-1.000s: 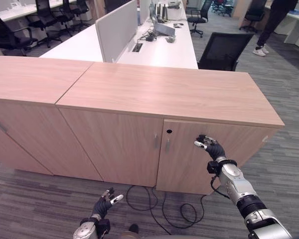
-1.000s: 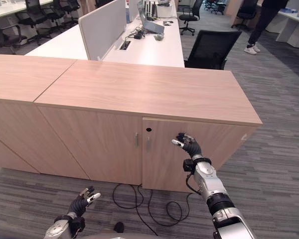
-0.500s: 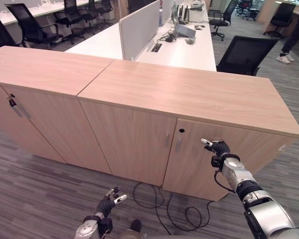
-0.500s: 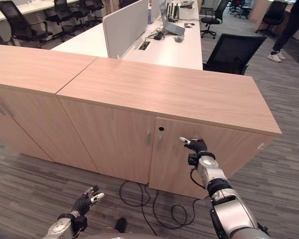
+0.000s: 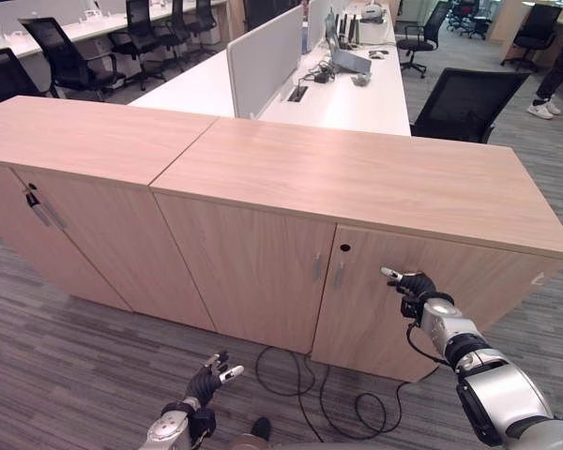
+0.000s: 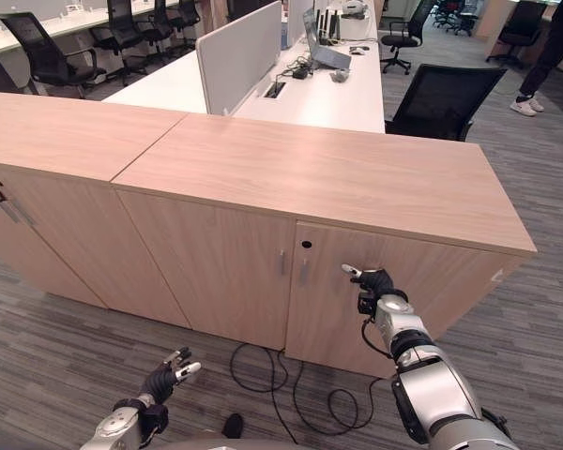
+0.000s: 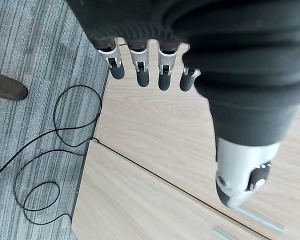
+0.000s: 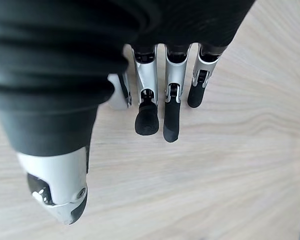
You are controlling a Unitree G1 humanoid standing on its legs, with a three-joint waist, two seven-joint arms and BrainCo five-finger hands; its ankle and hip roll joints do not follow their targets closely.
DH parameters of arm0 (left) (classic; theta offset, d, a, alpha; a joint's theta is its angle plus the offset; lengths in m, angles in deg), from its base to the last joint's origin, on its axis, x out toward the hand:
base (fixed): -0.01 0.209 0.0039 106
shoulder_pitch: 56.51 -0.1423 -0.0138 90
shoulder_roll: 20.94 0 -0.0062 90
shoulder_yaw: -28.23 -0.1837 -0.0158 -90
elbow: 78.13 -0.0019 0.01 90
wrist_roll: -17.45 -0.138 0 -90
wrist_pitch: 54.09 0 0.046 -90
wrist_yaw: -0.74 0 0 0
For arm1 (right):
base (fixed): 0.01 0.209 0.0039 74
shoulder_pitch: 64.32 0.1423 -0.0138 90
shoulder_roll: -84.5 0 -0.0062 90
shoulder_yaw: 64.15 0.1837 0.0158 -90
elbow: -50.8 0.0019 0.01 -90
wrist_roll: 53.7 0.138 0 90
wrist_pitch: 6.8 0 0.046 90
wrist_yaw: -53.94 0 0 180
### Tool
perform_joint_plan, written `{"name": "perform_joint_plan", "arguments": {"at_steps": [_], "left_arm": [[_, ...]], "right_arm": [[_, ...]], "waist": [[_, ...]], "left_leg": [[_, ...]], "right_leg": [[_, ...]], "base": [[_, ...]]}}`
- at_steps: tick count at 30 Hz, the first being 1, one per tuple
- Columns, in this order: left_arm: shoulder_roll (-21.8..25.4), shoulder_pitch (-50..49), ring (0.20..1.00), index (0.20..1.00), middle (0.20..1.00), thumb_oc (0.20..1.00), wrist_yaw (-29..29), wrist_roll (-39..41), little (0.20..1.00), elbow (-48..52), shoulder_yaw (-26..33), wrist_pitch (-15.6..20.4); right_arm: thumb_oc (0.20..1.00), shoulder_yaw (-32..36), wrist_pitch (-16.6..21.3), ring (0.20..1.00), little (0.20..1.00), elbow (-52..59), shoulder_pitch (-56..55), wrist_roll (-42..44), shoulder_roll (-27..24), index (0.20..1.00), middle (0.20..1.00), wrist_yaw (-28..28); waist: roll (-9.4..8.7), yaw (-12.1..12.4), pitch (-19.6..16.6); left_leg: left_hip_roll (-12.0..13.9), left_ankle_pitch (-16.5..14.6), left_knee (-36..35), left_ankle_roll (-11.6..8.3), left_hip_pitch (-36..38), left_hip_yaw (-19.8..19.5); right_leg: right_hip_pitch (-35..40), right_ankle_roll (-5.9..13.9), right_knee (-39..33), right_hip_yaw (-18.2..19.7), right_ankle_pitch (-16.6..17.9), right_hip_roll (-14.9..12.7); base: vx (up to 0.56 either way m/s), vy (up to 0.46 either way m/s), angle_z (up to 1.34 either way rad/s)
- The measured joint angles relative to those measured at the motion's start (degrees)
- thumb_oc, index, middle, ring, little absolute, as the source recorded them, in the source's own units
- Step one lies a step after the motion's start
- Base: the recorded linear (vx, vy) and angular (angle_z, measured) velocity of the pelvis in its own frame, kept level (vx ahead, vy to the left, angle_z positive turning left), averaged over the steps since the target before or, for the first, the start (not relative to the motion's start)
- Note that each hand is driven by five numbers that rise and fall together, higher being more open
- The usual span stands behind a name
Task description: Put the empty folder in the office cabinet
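The right hand [image 5: 415, 284], fingers loose and holding nothing, had moved closer to the handle [image 5: 339, 274] on the shut cabinet door [image 5: 375, 300], the left hand [image 5: 205, 383] hung open low down, and I saw no folder yet.

An open-plan office. Low wooden cabinets [image 5: 357, 244] with slim metal door handles [image 5: 339, 274] and a keyhole [image 5: 344, 248] across the foreground, on grey striped carpet [image 5: 66, 356]. Behind them, long white desks [image 5: 352, 98] split by a grey divider screen [image 5: 263, 56], with a laptop [image 6: 324, 52] and cables on top. Black mesh swivel chairs [image 5: 464, 103] drawn up to the desks, more of the same at further rows [image 5: 61, 56]. Legs of a person [image 5: 555, 70] standing by the far right.
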Motion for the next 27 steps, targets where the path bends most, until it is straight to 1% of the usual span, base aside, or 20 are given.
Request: {"name": "perform_joint_plan", "arguments": {"at_steps": [6,7,9,11,12,13,15,16,17,21,23,25,27], "left_arm": [[-0.05,-0.28,1.000,1.000,1.000,1.000,0.44,0.12,1.000,-0.71,0.25,0.01],[-0.38,-0.93,1.000,1.000,1.000,1.000,0.80,0.29,1.000,-1.27,1.11,-0.02],[-0.75,-0.88,1.000,1.000,1.000,1.000,1.05,0.57,1.000,-1.56,1.44,-0.05],[-0.94,-1.10,1.000,1.000,1.000,1.000,1.26,0.57,1.000,-1.50,2.32,-0.03],[-1.24,-1.47,1.000,1.000,1.000,1.000,1.31,0.57,1.000,-1.47,3.32,-0.02],[-2.16,-1.46,1.000,1.000,1.000,1.000,1.45,0.55,1.000,-1.44,4.93,-0.04],[-2.94,-1.71,1.000,1.000,1.000,1.000,1.54,0.53,1.000,-1.44,6.40,0.01],[-2.79,-2.38,1.000,1.000,1.000,1.000,1.60,0.47,1.000,-1.46,6.73,-0.04],[-2.73,-2.58,1.000,1.000,1.000,1.000,1.59,0.39,1.000,-1.63,6.92,-0.06],[-2.58,-2.99,1.000,1.000,1.000,1.000,1.49,-0.71,1.000,-1.72,8.29,-0.10],[-2.59,-2.61,1.000,1.000,1.000,1.000,1.26,-0.85,1.000,-1.79,8.53,-0.09],[-2.60,-2.04,1.000,1.000,1.000,1.000,1.12,-1.92,1.000,-1.83,8.52,-0.09],[-2.71,-2.05,1.000,1.000,1.000,1.000,0.82,-2.78,1.000,-3.44,8.52,-0.14]], "right_arm": [[1.000,-0.16,0.26,1.000,1.000,1.32,-0.04,0.03,0.61,1.000,1.000,0.57],[1.000,-1.04,0.28,1.000,1.000,6.38,-2.21,0.00,1.88,1.000,1.000,1.05],[1.000,-2.58,0.81,1.000,1.000,15.00,-6.72,-0.04,3.02,1.000,1.000,0.45],[1.000,-2.70,1.92,1.000,1.000,24.72,-13.15,-0.08,3.87,1.000,1.000,0.29],[1.000,-2.78,2.38,1.000,1.000,26.88,-15.32,-0.10,4.72,1.000,1.000,-0.33],[1.000,-2.00,2.70,1.000,1.000,32.19,-20.86,-0.14,5.43,1.000,1.000,-1.81],[1.000,-0.34,3.11,1.000,1.000,38.54,-27.90,-0.58,5.39,1.000,1.000,-3.29],[1.000,-0.31,3.08,1.000,1.000,38.91,-30.08,-0.71,5.22,1.000,1.000,-4.09],[1.000,0.56,3.21,1.000,1.000,39.45,-31.79,-1.06,5.19,1.000,1.000,-4.41],[1.000,3.50,3.11,1.000,1.000,41.13,-38.91,-3.62,4.47,1.000,1.000,-6.69],[1.000,4.22,3.10,1.000,1.000,41.41,-41.26,-4.62,4.54,1.000,1.000,-7.56],[1.000,4.72,3.09,1.000,1.000,41.41,-43.08,-4.70,4.52,1.000,1.000,-8.39],[1.000,4.81,2.65,1.000,1.000,41.29,-43.60,-5.22,4.28,1.000,1.000,-8.74]], "waist": [[0.05,-0.14,-0.14],[-0.02,-0.29,-0.18],[-0.09,-1.11,-0.02],[-0.29,-1.47,0.12],[-0.41,-1.34,0.23],[-0.54,-1.79,0.24],[-0.73,-1.96,0.37],[-0.92,-3.16,0.80],[-1.04,-3.79,0.91],[-1.67,-5.64,1.29],[-1.79,-7.56,1.34],[-1.91,-8.12,1.33],[-1.57,-8.63,1.37]], "left_leg": [[0.10,0.02,0.06,-0.02,-1.04,0.72],[0.29,0.01,0.30,-0.02,-0.79,1.94],[0.22,-0.02,0.16,0.03,-0.77,3.30],[0.05,-0.05,0.49,0.48,-0.26,3.94],[0.04,-0.21,0.50,0.40,0.26,4.24],[-0.08,-0.55,0.48,0.35,0.66,5.03],[-0.27,-0.57,0.50,0.38,0.78,5.22],[-0.31,-0.78,0.51,0.44,1.38,5.62],[-0.29,-0.94,0.49,0.43,1.49,5.90],[-0.03,-1.99,0.06,0.57,2.73,9.01],[-0.02,-2.44,-0.02,0.58,3.19,9.83],[-0.02,-2.64,-0.02,0.68,3.73,11.15],[0.01,-3.46,-0.03,0.86,4.76,12.51]], "right_leg": [[-1.89,-0.03,0.00,0.62,0.29,-0.12],[-2.47,-0.02,-0.01,1.90,0.36,-0.16],[-2.80,0.13,0.00,3.06,0.57,-0.43],[-2.74,0.20,0.00,3.32,0.57,-0.72],[-2.38,0.19,0.00,3.34,0.57,-0.86],[-2.36,0.22,0.00,3.68,0.45,-1.00],[-2.33,0.15,0.00,3.70,0.43,-1.09],[-1.95,0.16,0.00,3.96,0.42,-1.11],[-2.00,0.17,0.00,4.17,0.32,-1.20],[-2.60,0.41,0.00,7.21,0.12,-1.37],[-2.76,0.63,0.00,8.21,0.14,-1.56],[-2.98,0.63,0.01,9.37,0.19,-1.87],[-2.87,0.81,0.00,10.74,0.40,-1.99]], "base": [[-0.02,0.017,-0.10],[0.01,0.029,-0.32],[0.00,0.040,-0.31],[0.00,0.033,-0.15],[0.02,0.054,-0.20],[0.03,0.040,-0.16],[0.03,0.039,-0.09],[0.03,0.053,-0.11],[0.01,0.042,-0.16],[0.01,0.050,-0.39],[0.01,0.096,-0.28],[0.00,0.071,-0.34],[0.00,0.072,-0.43]]}}
